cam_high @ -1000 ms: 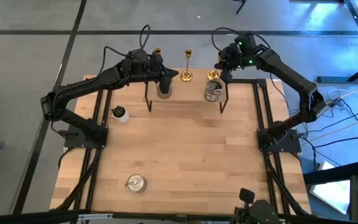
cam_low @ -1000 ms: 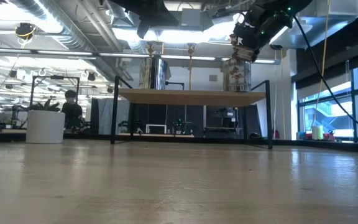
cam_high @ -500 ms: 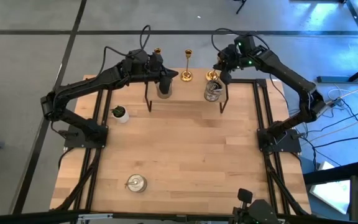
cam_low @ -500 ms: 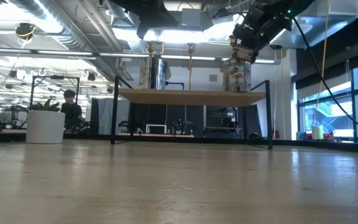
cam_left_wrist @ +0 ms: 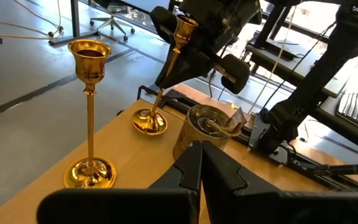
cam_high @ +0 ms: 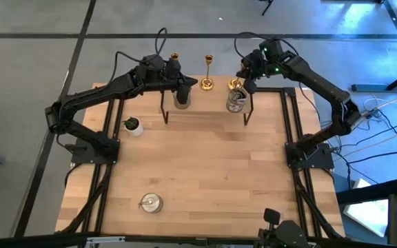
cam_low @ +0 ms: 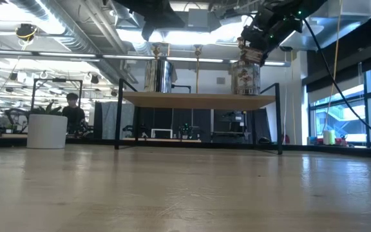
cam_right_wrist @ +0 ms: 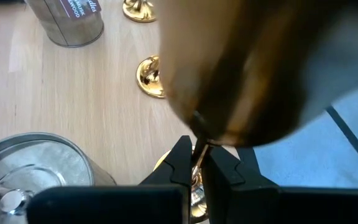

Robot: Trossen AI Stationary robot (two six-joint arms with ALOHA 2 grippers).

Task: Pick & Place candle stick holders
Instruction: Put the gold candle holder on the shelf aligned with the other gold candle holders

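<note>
right gripper (cam_right_wrist: 197,163) clamped on a gold holder's (cam_left_wrist: 166,74) stem

it sits tilted at the shelf's (cam_high: 205,103) far right, beside a glass holder (cam_high: 236,100); left gripper (cam_left_wrist: 199,168) pinched together over the far left.

On the raised wooden shelf (cam_high: 209,102) at the desk's (cam_high: 205,172) far edge stand three gold-stemmed candle holders (cam_high: 208,72); one squat silvery-glass holder (cam_high: 151,202) sits near-left.

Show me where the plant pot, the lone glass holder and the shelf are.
plant pot (cam_high: 133,126), high view, on its white body.
glass holder (cam_high: 150,202), high view, on its rim.
shelf (cam_low: 198,98), low view, on its front edge.
</note>
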